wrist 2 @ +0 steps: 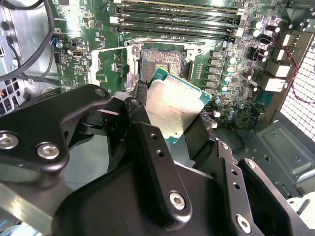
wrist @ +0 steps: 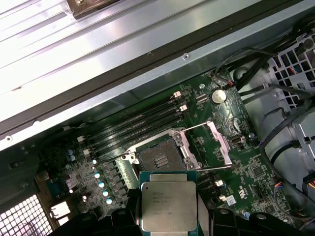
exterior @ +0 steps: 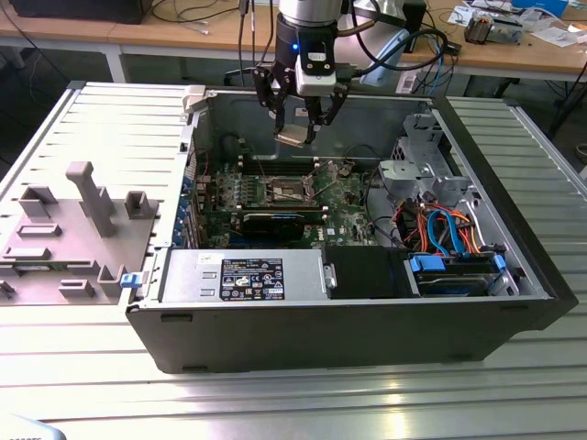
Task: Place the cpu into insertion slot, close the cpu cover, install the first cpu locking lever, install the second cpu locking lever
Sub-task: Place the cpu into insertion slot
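Holding the cpu (wrist: 169, 207) by two opposite edges, the gripper (exterior: 293, 126) is pinched shut on it, with a black finger (wrist 2: 147, 142) seen at either side in both wrist views. The chip is carried in the air above the motherboard (exterior: 353, 197), in the upper middle of the exterior view, and is not yet seated.

For this step to go well, the chip is best kept level and brought straight over the insertion slot (wrist: 158, 158). In the first wrist view its edges do not run parallel to the socket's rim, so some rotation is judged to be needed before lowering. It should be set down vertically, without any sliding across the contact field, and released without pressing. A tilted or offset landing could bend the contacts.

The cpu is a flat, near-square piece. It has a dull silvery-grey metal top with stepped corners, a faint block of print at its middle, and a thin green border showing around the metal.

Just beyond it the socket lies open, dark, with a grid of fine contacts and a silver rim. The cpu cover (wrist: 219, 142) is swung up off the socket on its hinge, so the opening is clear. Farther off, the long memory slots (wrist: 138, 123) are seen running beside the socket. The wall of the computer case (exterior: 385, 101) rises behind them.
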You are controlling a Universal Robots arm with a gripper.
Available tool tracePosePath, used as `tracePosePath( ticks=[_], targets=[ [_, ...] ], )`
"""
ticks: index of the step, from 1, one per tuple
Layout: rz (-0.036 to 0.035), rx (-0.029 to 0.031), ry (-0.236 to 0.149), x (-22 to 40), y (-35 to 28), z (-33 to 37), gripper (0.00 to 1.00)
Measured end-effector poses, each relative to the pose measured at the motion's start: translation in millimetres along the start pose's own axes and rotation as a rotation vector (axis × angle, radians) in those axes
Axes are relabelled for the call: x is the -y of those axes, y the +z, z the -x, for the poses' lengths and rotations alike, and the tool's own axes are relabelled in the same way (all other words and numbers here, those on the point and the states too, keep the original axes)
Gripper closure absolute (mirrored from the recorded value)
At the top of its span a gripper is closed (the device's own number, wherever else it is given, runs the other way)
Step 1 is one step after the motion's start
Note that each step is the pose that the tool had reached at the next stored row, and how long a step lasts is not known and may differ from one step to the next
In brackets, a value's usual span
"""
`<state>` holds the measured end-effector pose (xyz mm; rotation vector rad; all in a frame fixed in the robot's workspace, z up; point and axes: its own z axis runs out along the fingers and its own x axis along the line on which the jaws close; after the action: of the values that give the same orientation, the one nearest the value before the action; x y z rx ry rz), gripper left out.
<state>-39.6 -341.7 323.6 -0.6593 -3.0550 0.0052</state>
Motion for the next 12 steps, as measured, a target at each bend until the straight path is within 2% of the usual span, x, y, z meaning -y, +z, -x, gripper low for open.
tracePosePath(
  ticks=[12],
  targets=[
    [0.0001, 0.0, 0.005, 0.0, 0.1, 0.0, 0.45]
  ],
)
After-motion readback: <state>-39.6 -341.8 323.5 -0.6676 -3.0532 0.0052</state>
